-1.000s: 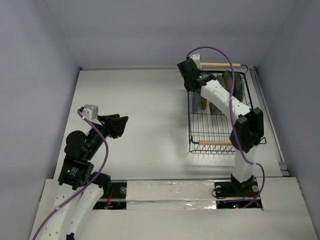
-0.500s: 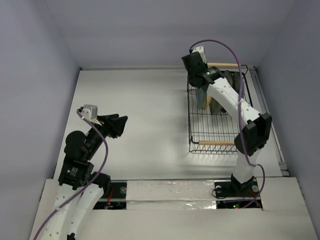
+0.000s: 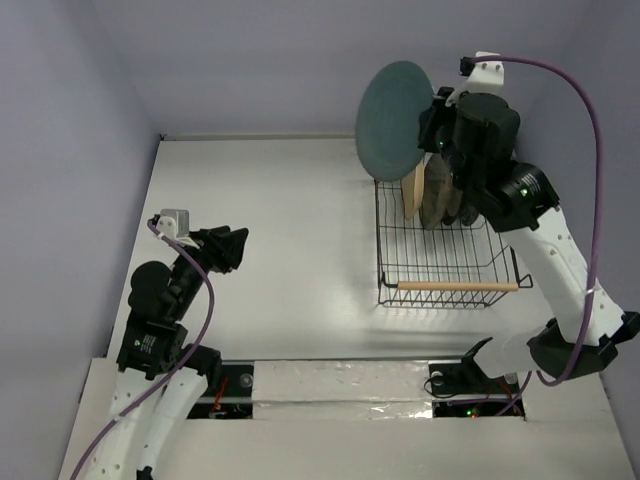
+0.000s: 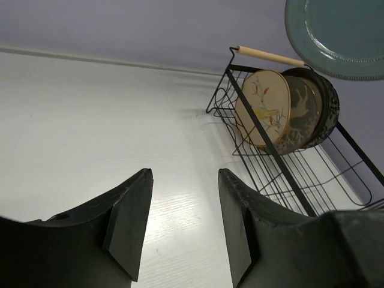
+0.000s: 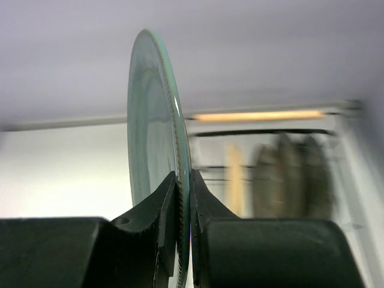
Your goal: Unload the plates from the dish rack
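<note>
While your right gripper pinches the teal plate by its rim, the racked plates blur at frame right; your left gripper stands half-open, empty.

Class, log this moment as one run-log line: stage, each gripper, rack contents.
stage: teal plate held above dish rack | right gripper: shut on teal plate | left gripper: open, empty | rack: other plates upright

A white table stands between lavender walls, silvery strip along its near edge.
</note>
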`<state>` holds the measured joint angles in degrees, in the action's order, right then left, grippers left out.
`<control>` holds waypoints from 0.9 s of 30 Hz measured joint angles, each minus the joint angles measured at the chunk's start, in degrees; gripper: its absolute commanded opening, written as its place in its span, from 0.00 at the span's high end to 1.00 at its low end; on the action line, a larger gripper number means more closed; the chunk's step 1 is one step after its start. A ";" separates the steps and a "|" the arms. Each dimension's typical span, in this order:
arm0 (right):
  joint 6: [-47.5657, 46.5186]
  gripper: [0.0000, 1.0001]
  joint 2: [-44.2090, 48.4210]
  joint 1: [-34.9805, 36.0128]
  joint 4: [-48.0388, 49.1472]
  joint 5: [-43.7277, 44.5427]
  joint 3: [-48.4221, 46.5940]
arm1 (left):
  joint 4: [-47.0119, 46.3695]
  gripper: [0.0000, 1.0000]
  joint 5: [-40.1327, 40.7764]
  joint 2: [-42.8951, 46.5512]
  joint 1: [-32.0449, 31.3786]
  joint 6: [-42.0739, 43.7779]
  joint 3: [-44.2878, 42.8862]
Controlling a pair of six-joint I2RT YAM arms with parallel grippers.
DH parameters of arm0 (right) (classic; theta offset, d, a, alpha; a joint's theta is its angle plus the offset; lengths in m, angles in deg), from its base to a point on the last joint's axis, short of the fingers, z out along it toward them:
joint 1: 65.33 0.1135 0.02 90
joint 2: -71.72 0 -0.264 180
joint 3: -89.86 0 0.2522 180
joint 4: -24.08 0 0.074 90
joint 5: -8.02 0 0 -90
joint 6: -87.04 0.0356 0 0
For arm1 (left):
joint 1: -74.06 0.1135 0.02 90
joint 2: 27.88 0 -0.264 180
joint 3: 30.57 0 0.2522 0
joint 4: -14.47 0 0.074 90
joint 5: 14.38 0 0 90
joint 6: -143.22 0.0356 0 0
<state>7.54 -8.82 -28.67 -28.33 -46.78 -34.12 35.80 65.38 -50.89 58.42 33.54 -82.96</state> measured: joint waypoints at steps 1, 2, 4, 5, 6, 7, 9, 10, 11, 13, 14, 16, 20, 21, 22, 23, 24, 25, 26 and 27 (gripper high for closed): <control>1.73 1.00 0.35 0.15 1.99 -2.29 1.22 | 0.09 0.56 0.52 0.04 0.13 -0.07 0.00; 3.87 1.00 0.35 0.17 4.39 -5.05 2.38 | 0.11 0.56 0.90 0.11 0.42 -0.09 0.00; 9.09 1.00 -1.55 0.44 9.81 -11.37 4.72 | 0.22 0.56 1.62 0.48 0.66 -0.13 0.00; 11.47 1.00 -3.02 0.63 12.26 -14.03 5.35 | 0.22 0.56 1.86 0.76 0.72 -0.13 0.00; 13.84 1.00 -5.57 1.03 14.97 -16.65 5.84 | 0.28 0.56 2.08 0.98 0.74 -0.13 -0.02; 16.22 1.00 -8.57 1.51 17.51 -18.99 6.16 | 0.33 0.56 2.32 1.18 0.85 -0.13 -0.02; 20.44 1.00 -15.76 2.47 21.55 -23.06 6.23 | 0.46 0.56 2.64 1.46 1.14 -0.13 -0.02; 22.34 1.00 -19.10 2.89 23.06 -24.87 6.23 | 0.46 0.56 2.84 1.51 1.14 -0.13 -0.02; 24.17 1.00 -22.47 3.26 24.06 -26.45 6.23 | 0.46 0.56 2.99 1.51 1.14 -0.13 -0.02; 27.17 1.00 -28.81 4.02 25.03 -29.44 6.21 | 0.52 0.56 3.06 1.49 1.25 -0.13 -0.02; 28.00 1.00 -30.97 4.28 25.42 -30.03 6.21 | 0.52 0.56 3.08 1.49 1.25 -0.13 -0.02; 29.49 1.00 -36.28 5.25 25.44 -31.10 5.42 | 0.55 0.56 3.08 1.49 1.25 -0.13 -0.02; 31.41 1.00 -44.13 6.45 25.51 -32.00 1.79 | 0.57 0.56 3.02 1.49 1.25 -0.13 -0.02; 31.89 1.00 -45.22 6.54 25.83 -32.13 1.36 | 0.57 0.56 2.99 1.49 1.25 -0.13 -0.02; 32.41 1.00 -46.34 6.60 26.21 -32.26 1.03 | 0.59 0.56 3.02 1.49 1.25 -0.13 -0.02; 32.85 1.00 -46.93 6.67 26.49 -32.26 0.90 | 0.59 0.56 2.99 1.49 1.25 -0.13 -0.02; 33.33 1.00 -47.52 6.69 26.91 -32.24 0.90 | 0.63 0.56 2.99 1.49 1.25 -0.13 -0.02; 33.79 1.00 -47.91 6.71 27.19 -32.20 1.01 | 0.63 0.56 2.97 1.49 1.25 -0.13 -0.02; 34.29 1.00 -48.09 6.82 27.54 -32.20 1.44 | 0.63 0.56 2.95 1.49 1.25 -0.13 -0.02; 34.71 1.00 -48.09 6.84 27.85 -32.22 1.95 | 0.66 0.56 2.95 1.49 1.25 -0.13 -0.02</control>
<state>42.25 -56.90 -21.82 -0.49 -79.00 -32.17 36.46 68.33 -49.40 59.67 33.41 -82.98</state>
